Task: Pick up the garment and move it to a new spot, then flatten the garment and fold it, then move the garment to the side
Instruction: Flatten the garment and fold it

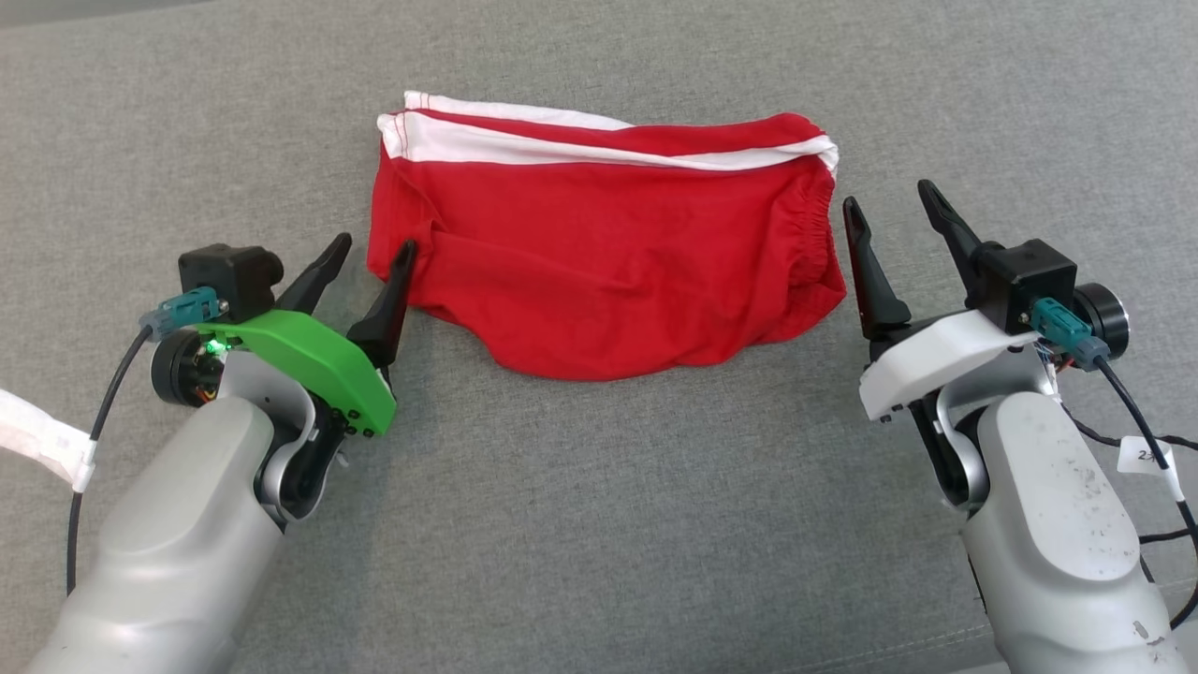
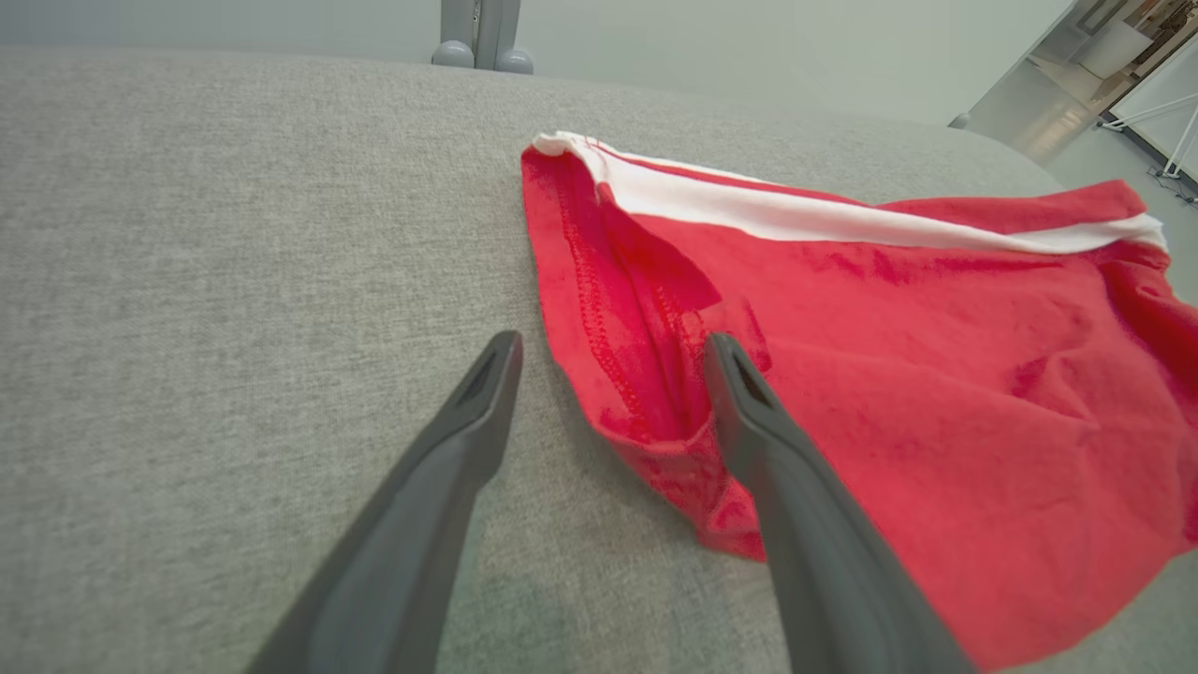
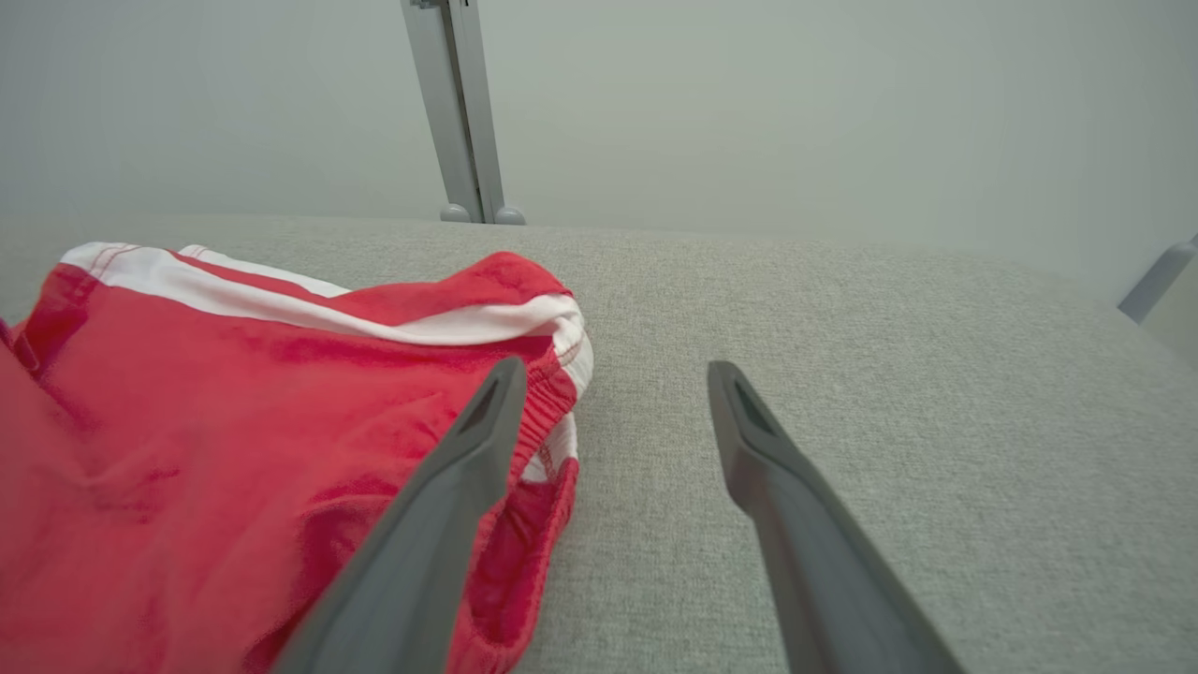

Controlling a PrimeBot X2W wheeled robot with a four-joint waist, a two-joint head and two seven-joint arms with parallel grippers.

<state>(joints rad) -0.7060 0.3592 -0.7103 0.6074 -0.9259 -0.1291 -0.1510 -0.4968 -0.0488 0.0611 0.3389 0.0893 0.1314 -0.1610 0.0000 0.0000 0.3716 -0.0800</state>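
Lying folded between both grippers on the grey surface: the garment. Left gripper spread wide, empty, one finger over its hem; right gripper likewise, beside the gathered end. Probably shifting it next: pinch all layers low, lift evenly.

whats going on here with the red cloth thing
A two-armed robot is working on a red garment with white stripes, which lies folded into a compact bundle on a grey fabric surface. The left gripper sits at the garment's left edge, and the right gripper is just off its right edge, by the gathered elastic. Both are open and hold nothing. The fold looks done, so moving it aside seems to be what remains.
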